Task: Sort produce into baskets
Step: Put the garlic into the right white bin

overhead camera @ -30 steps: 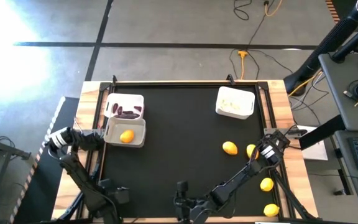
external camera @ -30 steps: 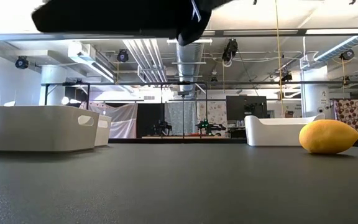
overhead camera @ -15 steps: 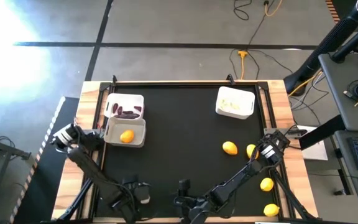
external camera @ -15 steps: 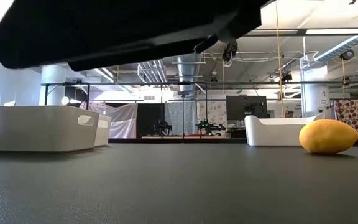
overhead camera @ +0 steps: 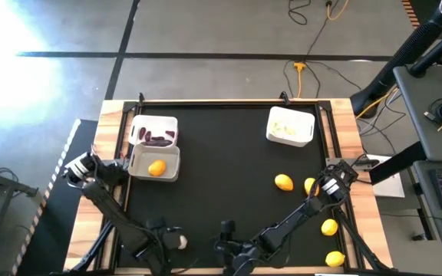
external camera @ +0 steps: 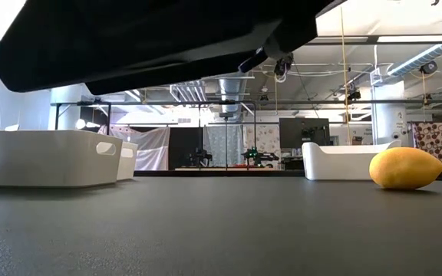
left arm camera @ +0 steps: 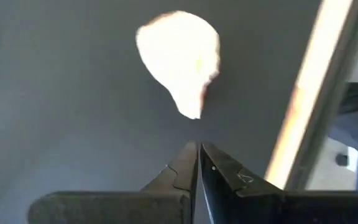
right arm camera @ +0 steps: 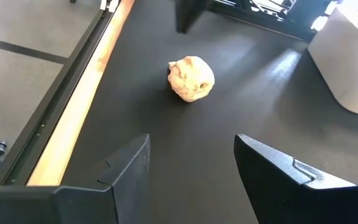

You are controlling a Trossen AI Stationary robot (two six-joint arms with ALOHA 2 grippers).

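A white garlic bulb [overhead camera: 181, 241] lies on the black mat near the table's near edge; it also shows in the left wrist view [left arm camera: 179, 56] and the right wrist view [right arm camera: 191, 78]. My left gripper [left arm camera: 197, 146] is shut and points down, just left of the bulb [overhead camera: 166, 230], with nothing between its fingers. My right gripper [right arm camera: 191, 155] is open and low over the mat, right of the bulb [overhead camera: 222, 247] and pointing at it from a short way off. Several lemons lie at the right, one at mid-right [overhead camera: 283, 182].
Three white baskets stand at the back: one with purple pieces [overhead camera: 154, 123], one with a lemon [overhead camera: 167, 153], one at the far right with white bulbs [overhead camera: 307, 123]. A wooden rim [right arm camera: 73, 124] borders the mat. More lemons [overhead camera: 328, 227] lie near the right edge.
My left gripper has gone toward the table's right edge along the near edge and come down a little. Its arm now fills the top of the low view. The garlic bulb, hidden a second ago, now shows on the mat beside it.
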